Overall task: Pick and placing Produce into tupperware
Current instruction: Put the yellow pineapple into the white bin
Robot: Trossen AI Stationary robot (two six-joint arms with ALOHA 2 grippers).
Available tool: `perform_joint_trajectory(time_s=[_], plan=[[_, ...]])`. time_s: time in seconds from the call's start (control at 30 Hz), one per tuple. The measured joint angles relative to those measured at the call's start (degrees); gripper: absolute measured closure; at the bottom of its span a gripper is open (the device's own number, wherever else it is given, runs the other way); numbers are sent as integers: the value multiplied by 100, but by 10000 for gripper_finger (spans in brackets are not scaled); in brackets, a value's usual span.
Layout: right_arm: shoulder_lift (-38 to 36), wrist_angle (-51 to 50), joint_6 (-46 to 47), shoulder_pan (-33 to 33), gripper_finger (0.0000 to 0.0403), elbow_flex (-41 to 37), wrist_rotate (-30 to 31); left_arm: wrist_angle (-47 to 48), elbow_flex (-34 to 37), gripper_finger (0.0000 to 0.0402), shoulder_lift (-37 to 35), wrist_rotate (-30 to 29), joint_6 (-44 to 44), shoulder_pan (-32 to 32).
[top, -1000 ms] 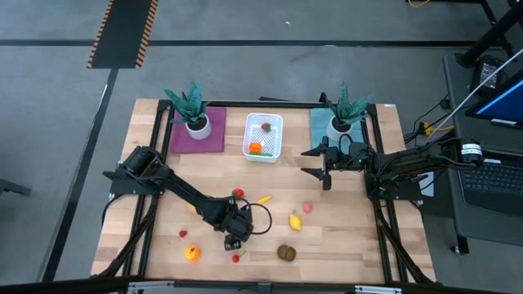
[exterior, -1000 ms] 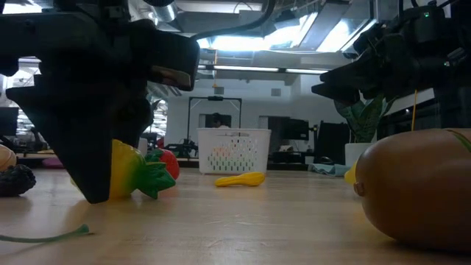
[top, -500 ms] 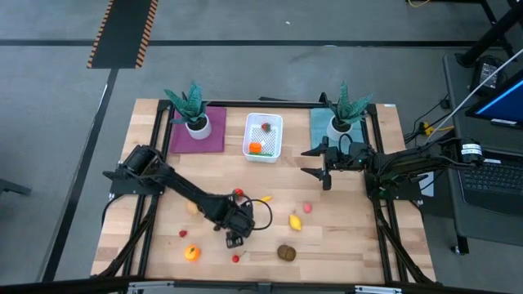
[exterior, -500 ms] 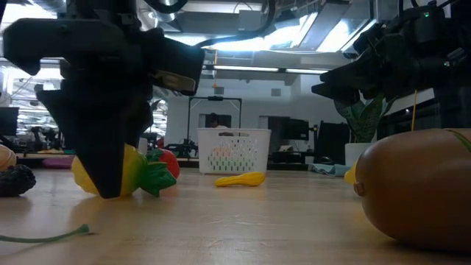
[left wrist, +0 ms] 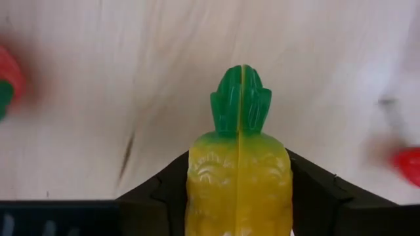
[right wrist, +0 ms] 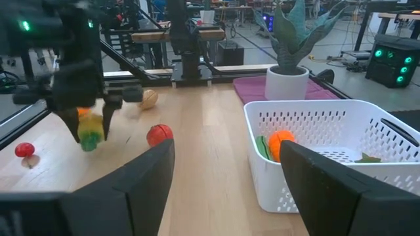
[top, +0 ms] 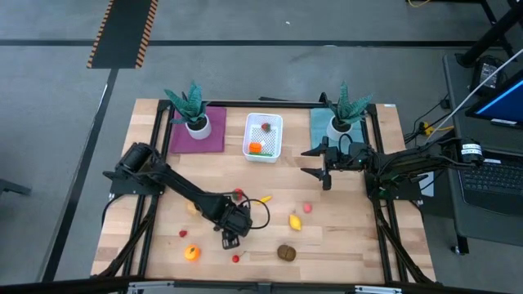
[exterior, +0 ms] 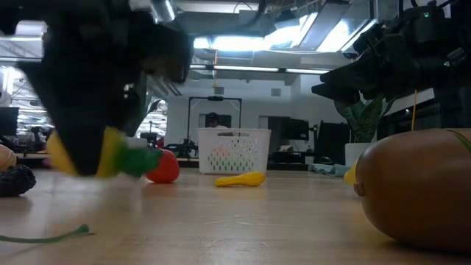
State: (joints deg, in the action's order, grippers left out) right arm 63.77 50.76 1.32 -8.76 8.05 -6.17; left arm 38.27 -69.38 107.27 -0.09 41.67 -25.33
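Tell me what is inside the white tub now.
The white tub holds an orange piece with something green beside it and a red piece. Its near wall hides part of the bottom in the right wrist view.

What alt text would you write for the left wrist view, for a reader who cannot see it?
The left pincer is closed around a yellow toy pineapple with a green crown, one dark finger on each side, over the pale wooden table. Blurred red produce shows at both picture edges.
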Motion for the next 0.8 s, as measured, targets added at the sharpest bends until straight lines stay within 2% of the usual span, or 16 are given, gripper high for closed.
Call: perform_joint_trajectory(time_s=[0.27, 0.5, 0.63, 0.8], plan=[[0, -7, -2, -1, 125, 0, 1, 7, -11, 228, -530, -356, -302, -3], [0, -9, -7, -1, 125, 0, 1, 21, 141, 233, -1043, -1048, -625, -56], [0, -13, -7, -1, 125, 0, 1, -199, 528, 237, -1505, -1435, -600, -152], [0, -35, -9, -1, 125, 0, 1, -1297, 1376, 233, -2207, -1822, -638, -233]])
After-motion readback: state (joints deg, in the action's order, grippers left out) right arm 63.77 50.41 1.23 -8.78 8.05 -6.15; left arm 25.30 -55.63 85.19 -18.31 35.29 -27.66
